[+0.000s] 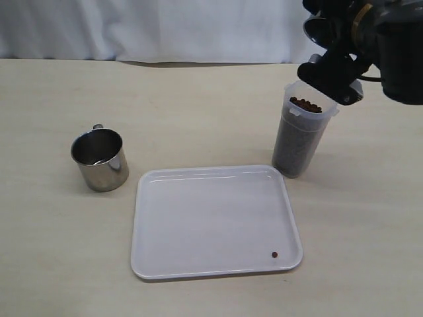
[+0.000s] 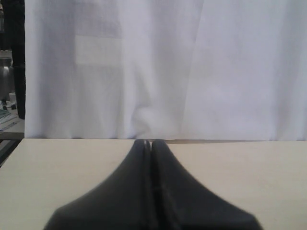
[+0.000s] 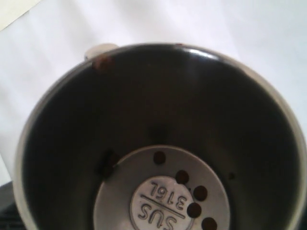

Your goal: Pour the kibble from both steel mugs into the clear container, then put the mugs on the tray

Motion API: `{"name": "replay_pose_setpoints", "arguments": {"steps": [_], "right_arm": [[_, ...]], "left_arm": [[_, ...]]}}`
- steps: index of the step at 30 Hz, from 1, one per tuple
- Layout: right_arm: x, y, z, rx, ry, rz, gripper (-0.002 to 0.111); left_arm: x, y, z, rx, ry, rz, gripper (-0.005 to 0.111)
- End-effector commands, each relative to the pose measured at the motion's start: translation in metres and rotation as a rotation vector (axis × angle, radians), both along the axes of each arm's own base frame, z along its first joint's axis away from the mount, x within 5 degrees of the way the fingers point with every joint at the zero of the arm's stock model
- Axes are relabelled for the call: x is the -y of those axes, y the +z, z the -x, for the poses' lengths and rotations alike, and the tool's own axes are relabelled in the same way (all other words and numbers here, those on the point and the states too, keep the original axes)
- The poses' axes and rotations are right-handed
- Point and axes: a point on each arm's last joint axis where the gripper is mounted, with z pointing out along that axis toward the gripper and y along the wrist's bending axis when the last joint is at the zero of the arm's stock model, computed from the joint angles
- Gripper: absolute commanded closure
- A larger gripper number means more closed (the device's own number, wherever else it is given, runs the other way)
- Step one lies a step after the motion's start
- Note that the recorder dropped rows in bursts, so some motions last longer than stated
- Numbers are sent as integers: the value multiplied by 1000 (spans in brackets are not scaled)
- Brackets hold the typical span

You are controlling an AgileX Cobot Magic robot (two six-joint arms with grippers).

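The clear container (image 1: 301,135) stands right of the tray (image 1: 211,224), filled almost to the rim with kibble (image 1: 305,104). My right gripper (image 1: 330,72) hangs just above its rim, shut on a steel mug (image 3: 158,120) tipped roughly onto its side. The right wrist view looks into that mug: several pellets (image 3: 194,210) cling to its stamped bottom and one sits near the rim. The second steel mug (image 1: 100,159) stands upright left of the tray and looks empty. My left gripper (image 2: 151,142) is shut on nothing, well above bare table, and is outside the exterior view.
One stray pellet (image 1: 274,254) lies in the tray's near right corner. A white curtain (image 1: 165,26) closes off the far edge of the table (image 1: 198,112).
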Motion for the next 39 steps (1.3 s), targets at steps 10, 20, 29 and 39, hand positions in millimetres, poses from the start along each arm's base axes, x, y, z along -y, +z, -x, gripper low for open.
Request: {"name": "replay_pose_setpoints", "arguments": {"steps": [10, 20, 29, 39], "right_arm": [[6, -2, 2, -39, -249, -637, 103], [21, -7, 9, -89, -465, -806, 103], [49, 25, 30, -161, -679, -1555, 103], [28, 14, 81, -619, -553, -2252, 103]], "left_arm": [[0, 1, 0, 2, 2, 5, 107], [0, 1, 0, 3, 2, 4, 107], [0, 1, 0, 3, 2, 4, 107], [0, 1, 0, 3, 2, 4, 107]]}}
